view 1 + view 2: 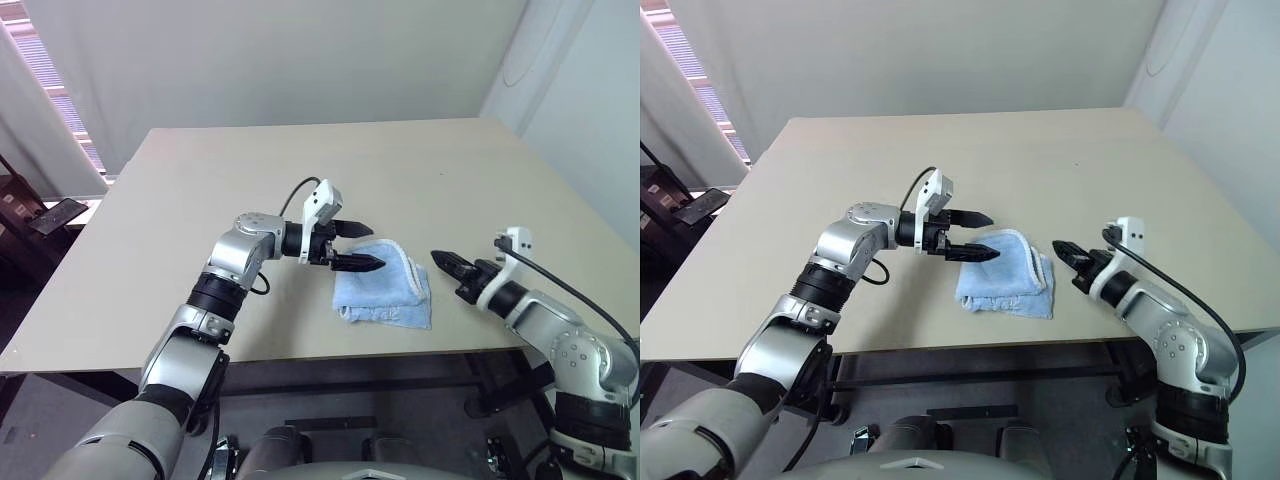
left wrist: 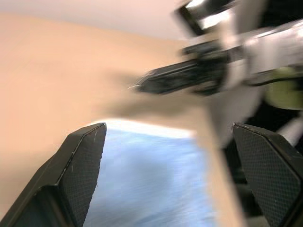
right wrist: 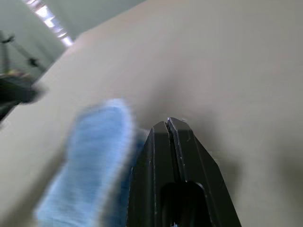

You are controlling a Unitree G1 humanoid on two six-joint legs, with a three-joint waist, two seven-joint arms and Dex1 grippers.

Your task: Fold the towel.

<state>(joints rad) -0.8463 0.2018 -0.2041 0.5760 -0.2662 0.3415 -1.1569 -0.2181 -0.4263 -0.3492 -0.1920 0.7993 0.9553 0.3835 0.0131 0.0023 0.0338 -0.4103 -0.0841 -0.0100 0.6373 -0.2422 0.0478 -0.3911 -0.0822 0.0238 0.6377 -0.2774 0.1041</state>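
The left gripper [image 1: 360, 245] is seen at about the 9 o'clock side of the towel [image 1: 385, 285], held above the table [image 1: 200, 200] with its two black fingers [image 1: 358, 263] spread wide apart and nothing between them; the lower finger reaches over the cloth's far-left part, though contact cannot be made out. The towel is found near the front edge of the table, a little right of centre, lying as a folded light-blue bundle with white stitched edging visible along its right-hand side. Its long axis is set roughly from 11 o'clock to 5 o'clock in the head view, with a rounded folded end turned toward the far side of the table and the flatter layers spread toward the front edge. At the 3 o'clock side of the towel, just beside it but apart, the right gripper [image 1: 443, 260] is held with its fingers pressed together, empty, its tip pointed toward the cloth.
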